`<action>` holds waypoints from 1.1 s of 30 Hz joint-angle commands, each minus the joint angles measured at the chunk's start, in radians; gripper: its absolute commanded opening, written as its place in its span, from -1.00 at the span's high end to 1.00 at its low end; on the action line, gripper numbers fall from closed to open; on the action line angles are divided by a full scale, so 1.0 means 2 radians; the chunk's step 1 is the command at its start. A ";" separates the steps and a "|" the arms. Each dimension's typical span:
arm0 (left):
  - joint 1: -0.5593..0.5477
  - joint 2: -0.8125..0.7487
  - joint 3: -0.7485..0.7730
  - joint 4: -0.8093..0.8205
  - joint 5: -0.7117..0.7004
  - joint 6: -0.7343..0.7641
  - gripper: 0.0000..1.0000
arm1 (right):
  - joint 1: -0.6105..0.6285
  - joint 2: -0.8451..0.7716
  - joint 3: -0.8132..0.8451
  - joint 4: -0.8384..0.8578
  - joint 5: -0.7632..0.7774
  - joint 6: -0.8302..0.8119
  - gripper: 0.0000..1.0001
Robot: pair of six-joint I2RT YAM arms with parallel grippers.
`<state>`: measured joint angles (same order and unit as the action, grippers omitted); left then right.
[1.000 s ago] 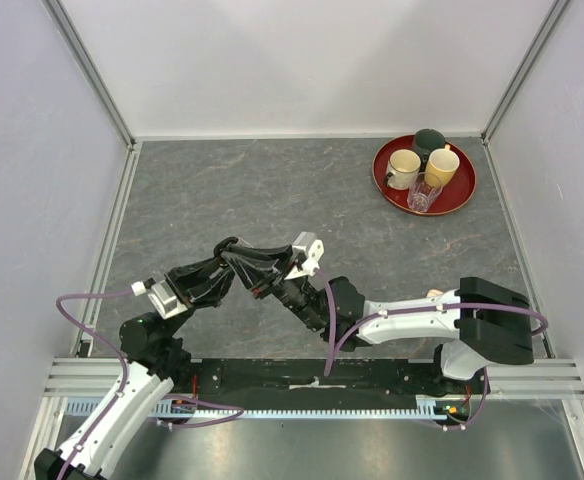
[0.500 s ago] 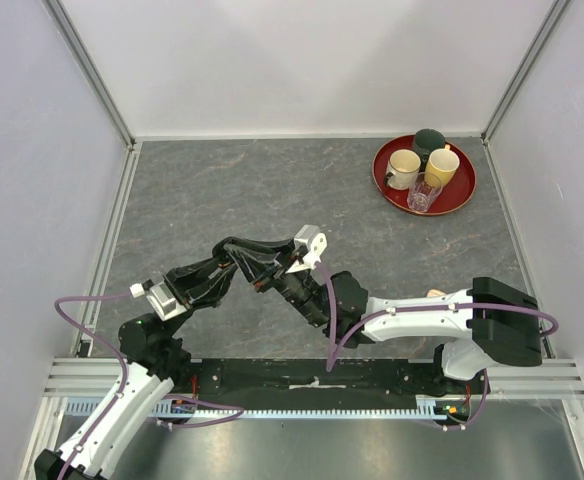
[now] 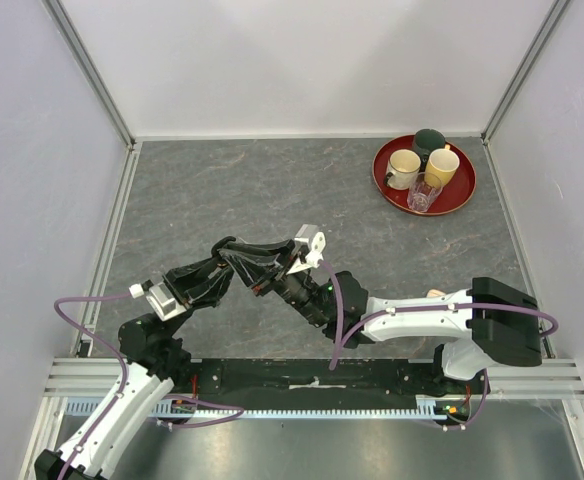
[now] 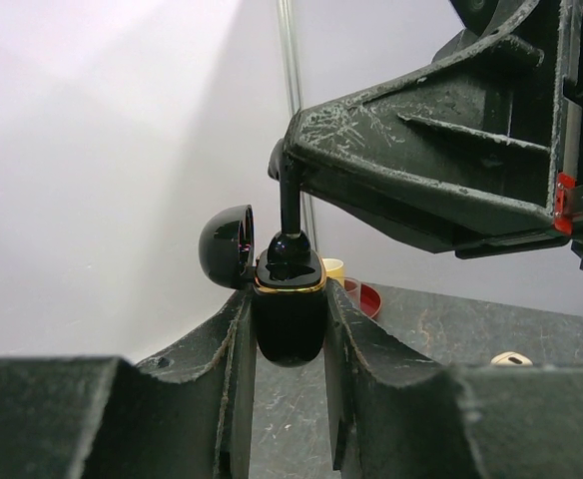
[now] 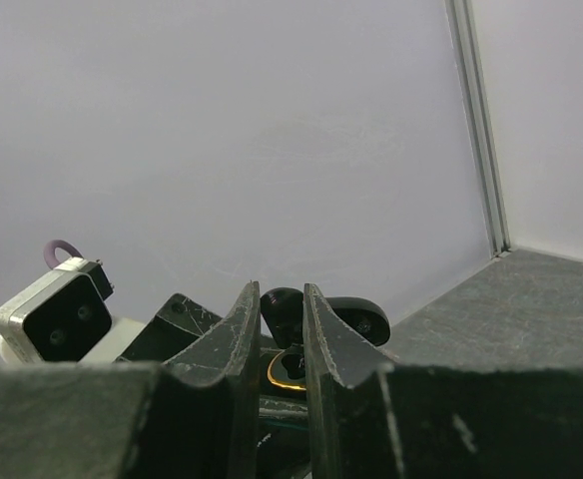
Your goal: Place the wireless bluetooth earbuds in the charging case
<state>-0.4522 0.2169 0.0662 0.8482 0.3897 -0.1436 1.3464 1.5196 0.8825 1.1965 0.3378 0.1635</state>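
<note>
1. The claws meet above the middle of the desk (image 3: 222,190), with bare grey surface all round. The red tray (image 3: 382,180) of cups stands well apart in the far right corner.
2. The left claw (image 4: 287,296) clamps the black charging case (image 4: 290,334), whose lid is open. The right claw (image 5: 280,294), narrow, pinches a black earbud (image 4: 290,215) at the case's mouth.
3. The top view hides the case and bud under the arms. The left wrist view shows a cream-white object (image 4: 511,358) lying on the desk.
</note>
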 commanded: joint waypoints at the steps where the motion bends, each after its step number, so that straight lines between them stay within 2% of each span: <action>1: -0.001 -0.006 0.017 0.027 -0.012 0.012 0.95 | 0.002 0.013 0.014 0.015 0.005 0.014 1.00; 16: 0.000 -0.013 0.016 0.024 -0.017 0.016 0.95 | 0.002 0.022 -0.001 0.025 0.022 0.027 1.00; 25: 0.000 -0.016 0.019 0.023 -0.017 0.020 0.95 | 0.003 0.007 0.007 -0.073 0.058 0.000 1.00; 33: 0.000 -0.016 0.018 0.022 -0.017 0.024 0.96 | 0.009 0.002 0.021 -0.127 0.077 -0.026 1.00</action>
<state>-0.4519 0.2016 0.0662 0.7944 0.3767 -0.1356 1.3594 1.5372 0.8928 1.0824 0.4305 0.1619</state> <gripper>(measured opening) 0.349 0.250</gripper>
